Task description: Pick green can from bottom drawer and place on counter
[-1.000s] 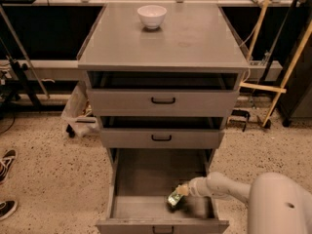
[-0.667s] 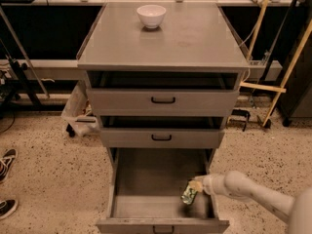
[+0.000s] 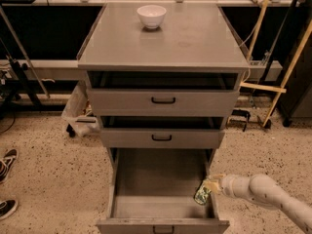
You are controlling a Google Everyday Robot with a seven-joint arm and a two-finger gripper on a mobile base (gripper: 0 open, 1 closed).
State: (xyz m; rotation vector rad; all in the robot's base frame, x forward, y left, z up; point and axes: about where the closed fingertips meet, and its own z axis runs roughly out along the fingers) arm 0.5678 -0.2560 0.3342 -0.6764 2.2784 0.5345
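The green can (image 3: pixel 202 195) hangs tilted over the right side of the open bottom drawer (image 3: pixel 161 182), just inside its right wall. My gripper (image 3: pixel 210 185) is shut on the can's upper end, at the tip of a white arm that enters from the lower right. The grey counter (image 3: pixel 190 35) tops the cabinet above, well higher than the can.
A white bowl (image 3: pixel 151 16) stands at the back left of the counter. Two shallower drawers (image 3: pixel 163 100) above the bottom one are slightly pulled out. Wooden poles (image 3: pixel 280 72) lean at the right. Shoes (image 3: pixel 7 162) lie on the speckled floor at the left.
The can has been lifted off the drawer floor and carried right toward the drawer's right wall. The arm has drawn back to the right and shows less in view.
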